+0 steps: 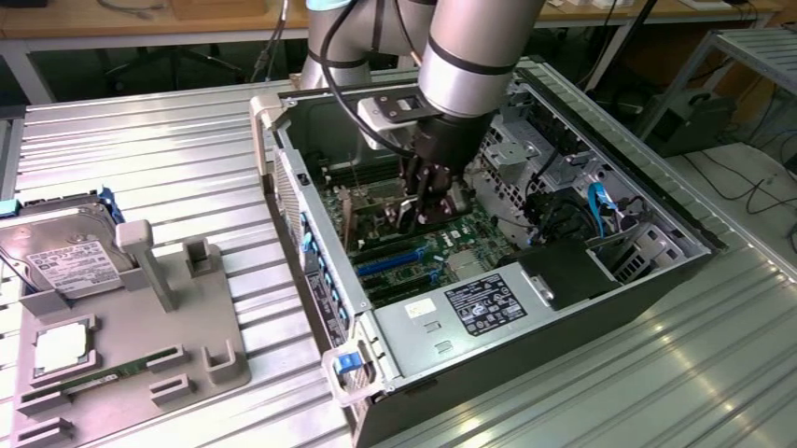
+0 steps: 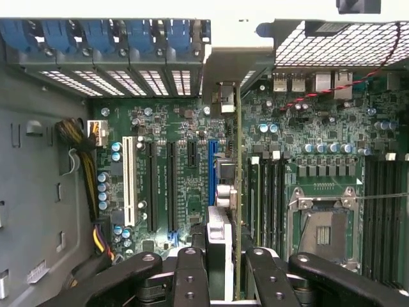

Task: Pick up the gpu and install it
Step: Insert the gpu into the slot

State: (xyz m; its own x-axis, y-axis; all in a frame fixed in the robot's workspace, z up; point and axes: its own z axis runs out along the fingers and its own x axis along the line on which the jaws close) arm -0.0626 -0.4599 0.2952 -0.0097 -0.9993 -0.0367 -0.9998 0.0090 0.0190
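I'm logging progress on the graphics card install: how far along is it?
Done: the gpu is picked up and inside the open computer case. In hand: the gripper is shut on it, holding it on edge over the motherboard, beside the blue slot. Left: seating it; I cannot tell whether its edge is in a slot yet.

Ribbed metal tabletop (image 1: 149, 159) spreading on all sides of the gripper (image 1: 417, 210); wooden bench (image 1: 125, 21) well beyond it (dark underneath); metal rack (image 1: 762, 47) and grey floor (image 1: 729, 161) with loose cables (image 1: 751, 193) farther off.
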